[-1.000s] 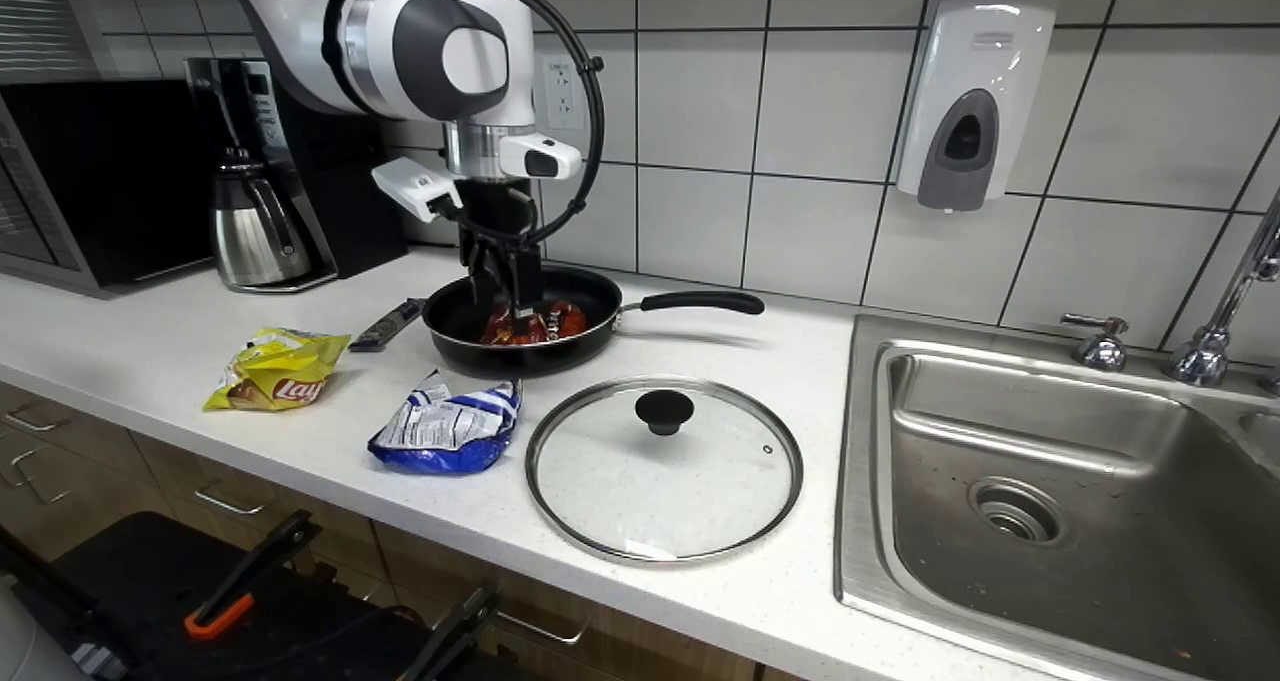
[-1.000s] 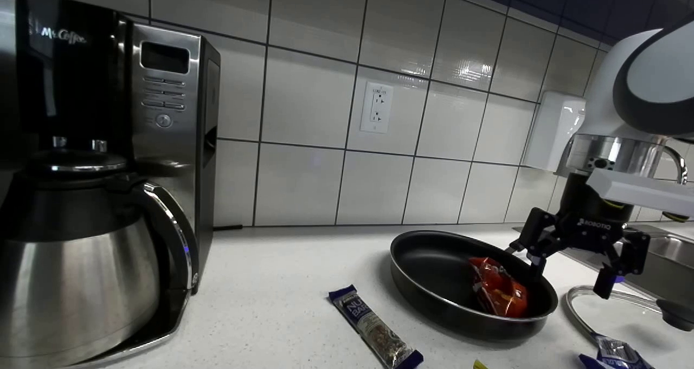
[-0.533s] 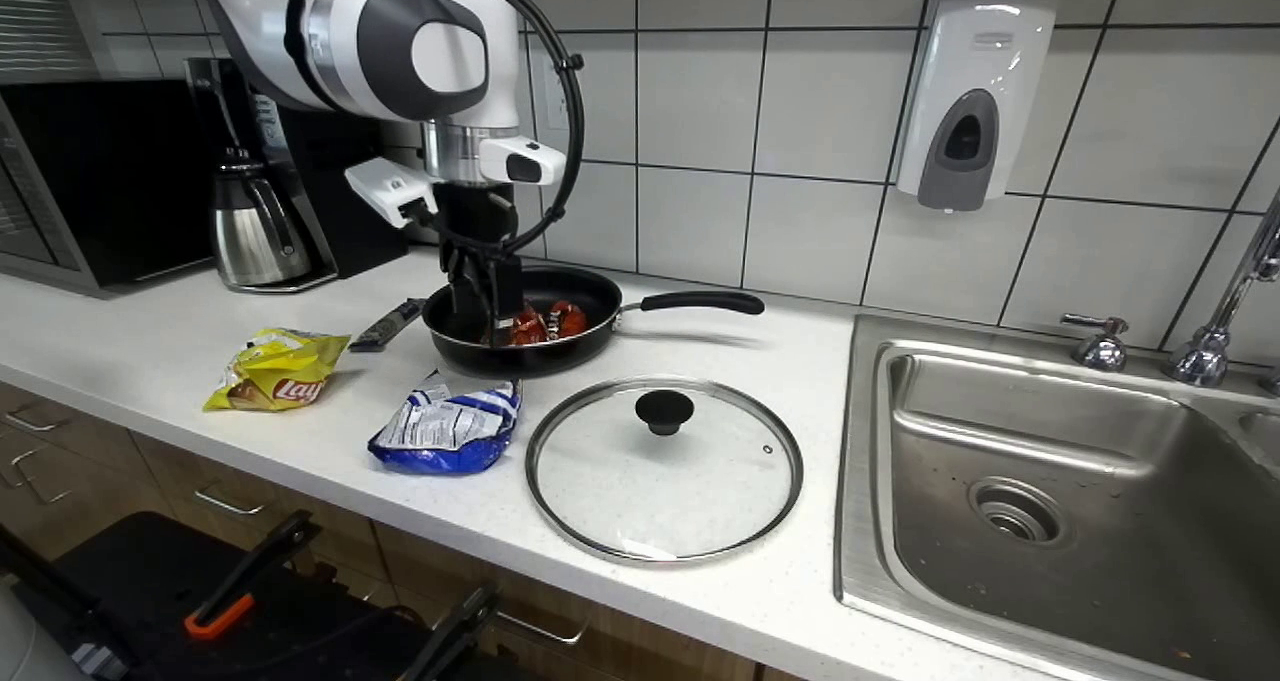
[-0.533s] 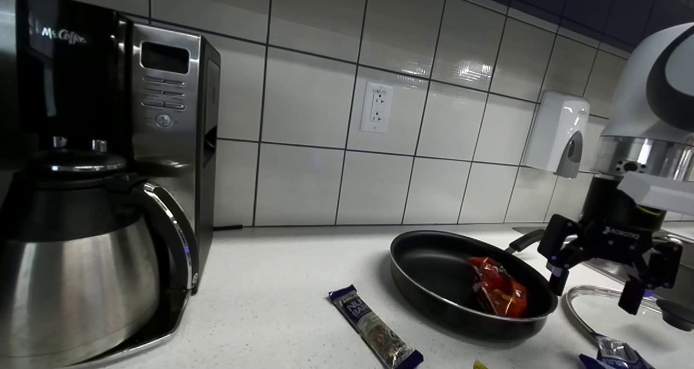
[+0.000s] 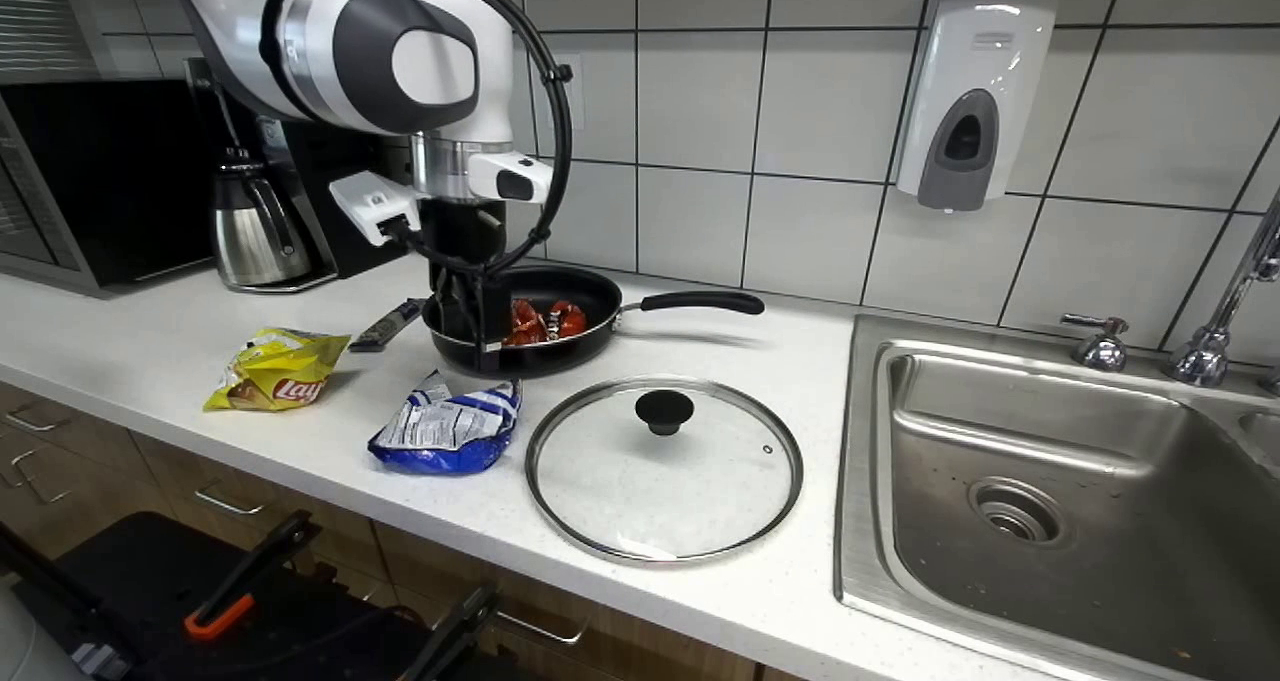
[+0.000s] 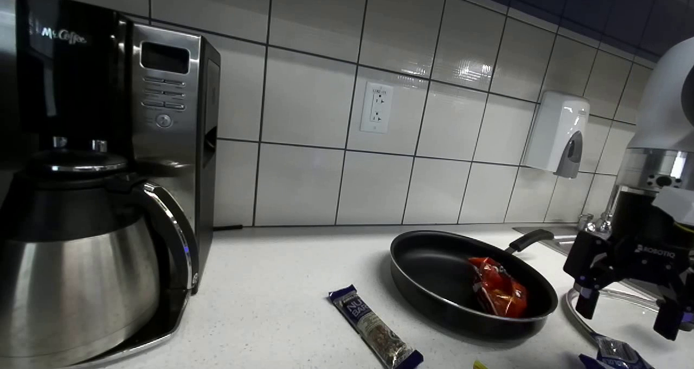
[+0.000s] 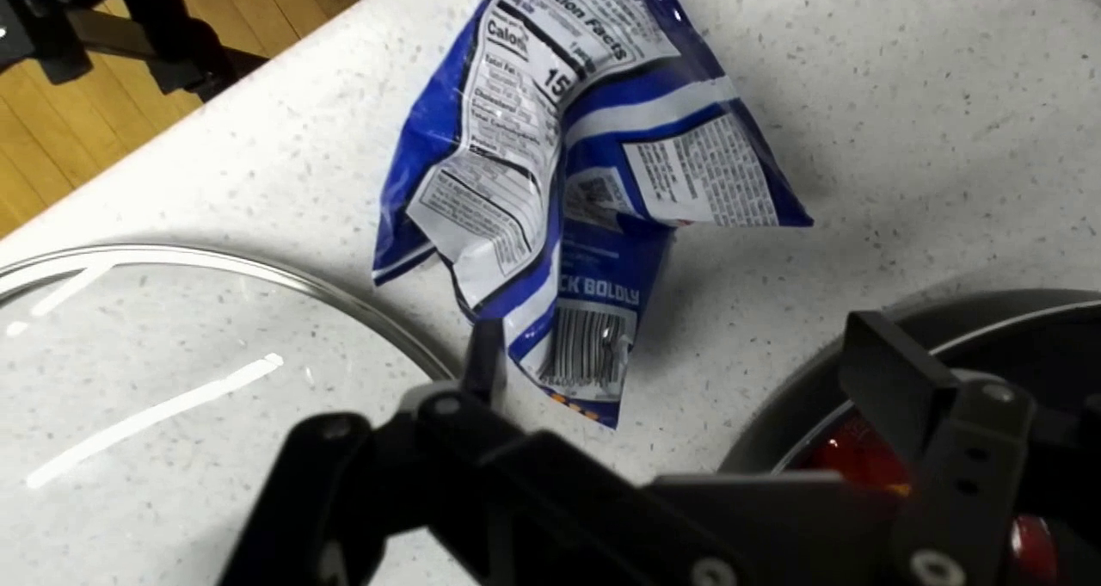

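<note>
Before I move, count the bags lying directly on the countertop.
2: the yellow bag near the wrapped bar, and the blue bag beside the glass lid.

White counter bearing coffee maker, pan, glass lid, blue bag, yellow bag, bar

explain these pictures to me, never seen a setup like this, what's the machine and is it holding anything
The machine is a robot arm ending in a two-fingered gripper. Two views look on from different places outside; the wrist view looks down from the arm itself. On the white counter are a blue snack bag, a yellow Lay's bag, a wrapped bar, a glass lid and a black pan with a shiny red packet inside. The gripper is open, holding nothing; the blue snack bag lies nearby.
</note>
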You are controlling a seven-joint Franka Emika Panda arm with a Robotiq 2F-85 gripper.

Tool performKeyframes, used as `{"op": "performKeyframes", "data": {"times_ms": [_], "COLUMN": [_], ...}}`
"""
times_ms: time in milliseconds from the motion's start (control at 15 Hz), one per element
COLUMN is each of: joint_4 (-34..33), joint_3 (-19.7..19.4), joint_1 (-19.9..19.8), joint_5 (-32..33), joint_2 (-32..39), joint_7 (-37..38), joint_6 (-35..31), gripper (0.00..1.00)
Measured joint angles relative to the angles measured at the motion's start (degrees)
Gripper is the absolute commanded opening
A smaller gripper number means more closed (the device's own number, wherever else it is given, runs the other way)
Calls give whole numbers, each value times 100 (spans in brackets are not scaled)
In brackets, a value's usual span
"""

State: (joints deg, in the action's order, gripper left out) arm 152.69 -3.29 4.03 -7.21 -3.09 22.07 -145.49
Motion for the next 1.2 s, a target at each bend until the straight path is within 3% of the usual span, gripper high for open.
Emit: {"op": "performKeyframes", "data": {"times_ms": [1200], "joint_4": [428], "joint_3": [0], "joint_1": [-58], "joint_5": [-311], "joint_2": [125], "joint_7": [3], "joint_6": [-27], "gripper": [100]}}
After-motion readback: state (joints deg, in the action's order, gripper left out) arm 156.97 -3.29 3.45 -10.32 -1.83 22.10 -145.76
